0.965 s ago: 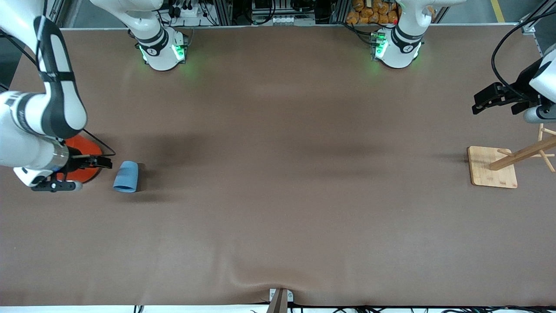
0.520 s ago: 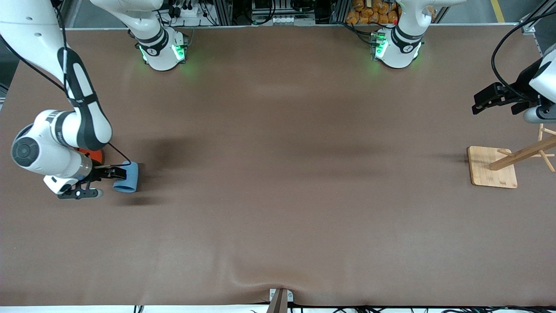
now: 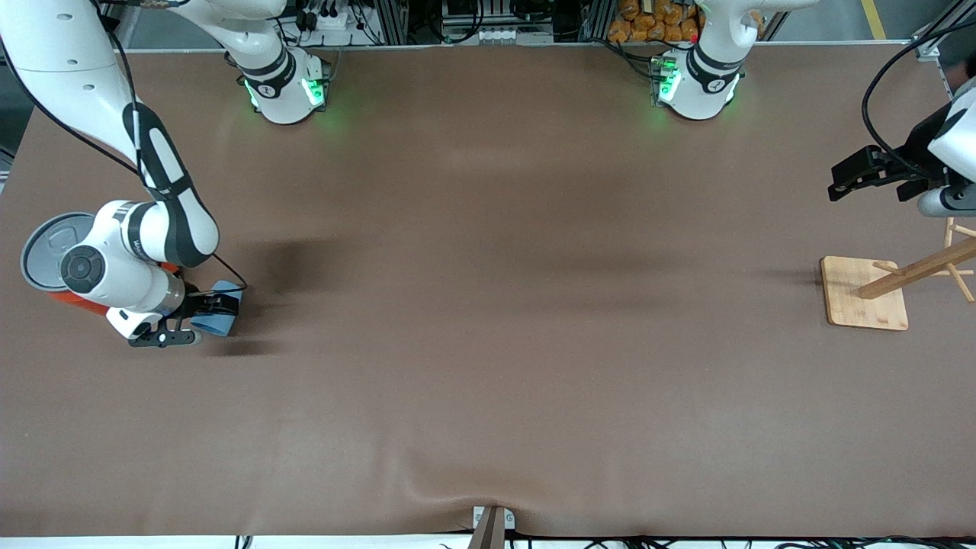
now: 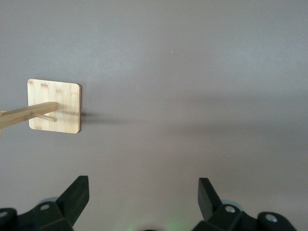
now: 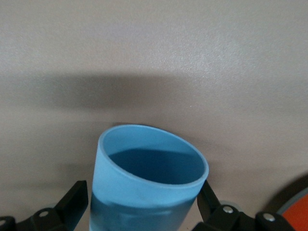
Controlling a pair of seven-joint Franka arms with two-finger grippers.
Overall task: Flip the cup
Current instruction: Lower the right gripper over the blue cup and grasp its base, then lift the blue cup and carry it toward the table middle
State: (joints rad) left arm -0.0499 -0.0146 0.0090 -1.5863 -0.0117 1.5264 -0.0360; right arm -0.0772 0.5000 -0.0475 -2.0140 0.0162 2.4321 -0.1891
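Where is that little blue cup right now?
The cup lies on its side on the table at the right arm's end, between the fingers of the right gripper, beside the orange can.

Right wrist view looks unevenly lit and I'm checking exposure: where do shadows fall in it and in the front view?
Right wrist view: a dark band crosses the table above the cup, whose inside is shaded. Front view: a soft shadow lies beside the right gripper.

Small matte light-blue tapered cup [image 3: 217, 319] lies on brown tabletop [image 3: 488, 343] at right arm's end, betw. right pincer's [image 3: 216, 304] fingers, beside large orange can [image 3: 57, 259]; wooden peg stand [image 3: 869, 293] at left arm's end.
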